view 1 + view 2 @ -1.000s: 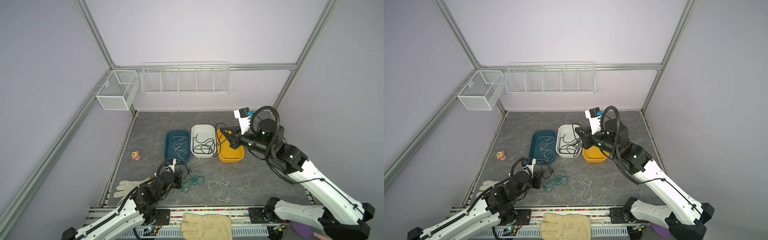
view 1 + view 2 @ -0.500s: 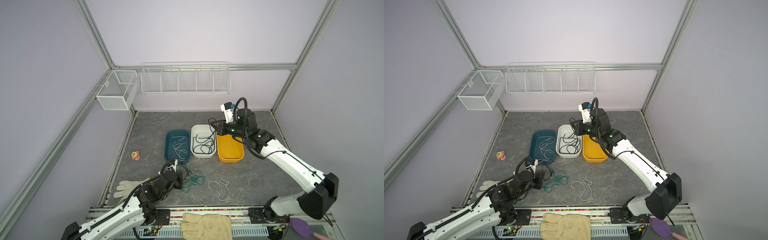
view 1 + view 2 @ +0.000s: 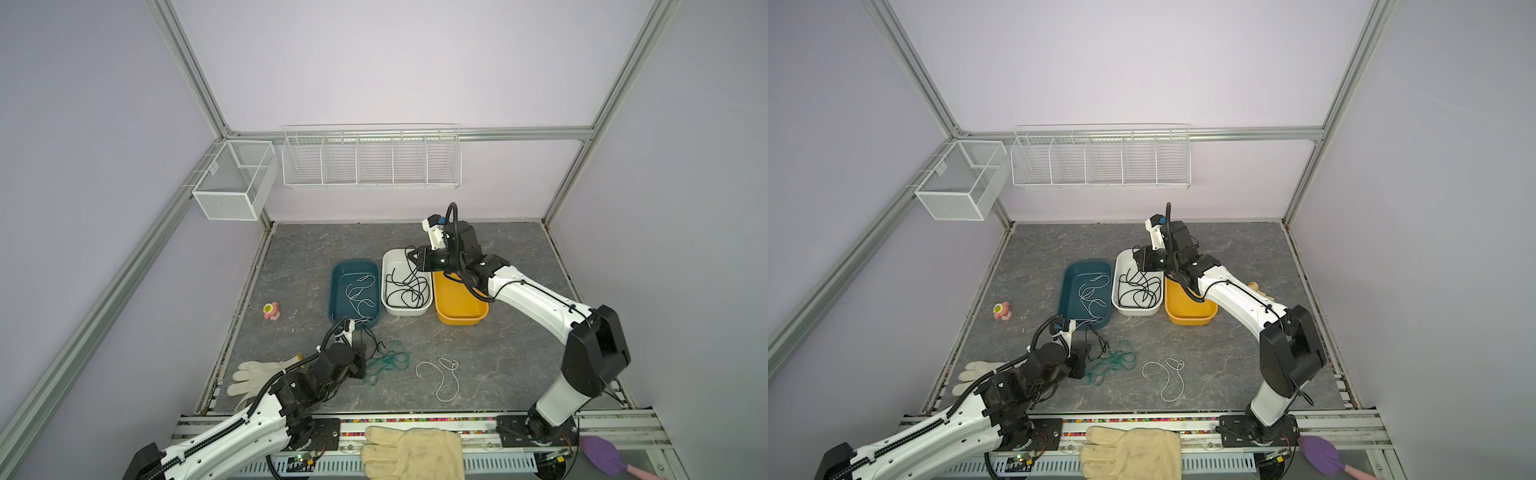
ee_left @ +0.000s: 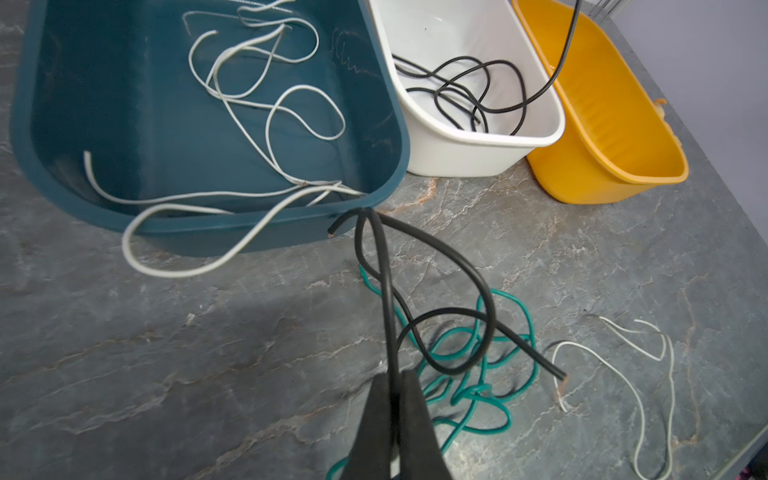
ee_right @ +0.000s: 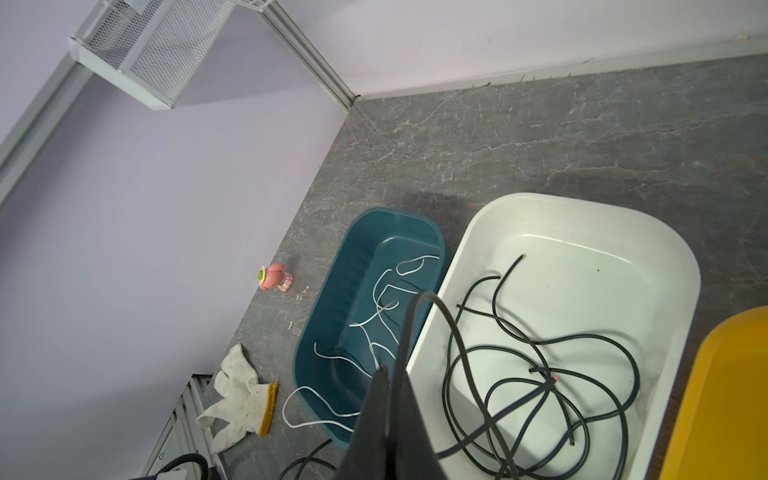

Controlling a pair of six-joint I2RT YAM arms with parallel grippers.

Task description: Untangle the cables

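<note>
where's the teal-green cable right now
In both top views the teal-green cable lies just right of the left gripper, in front of the teal bin.

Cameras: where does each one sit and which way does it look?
Top views: high over the front rail, looking down at the whole table; left arm and right arm show in both top views.
Left wrist: on the left arm, facing the teal bin, white bin and yellow bin; left end effector shows, pinching one black cable.
Right wrist: on the right arm, looking down into the white bin; right end effector shows, pinching a second black cable.
Shared: both wrist views see the teal bin and white bin.
</note>
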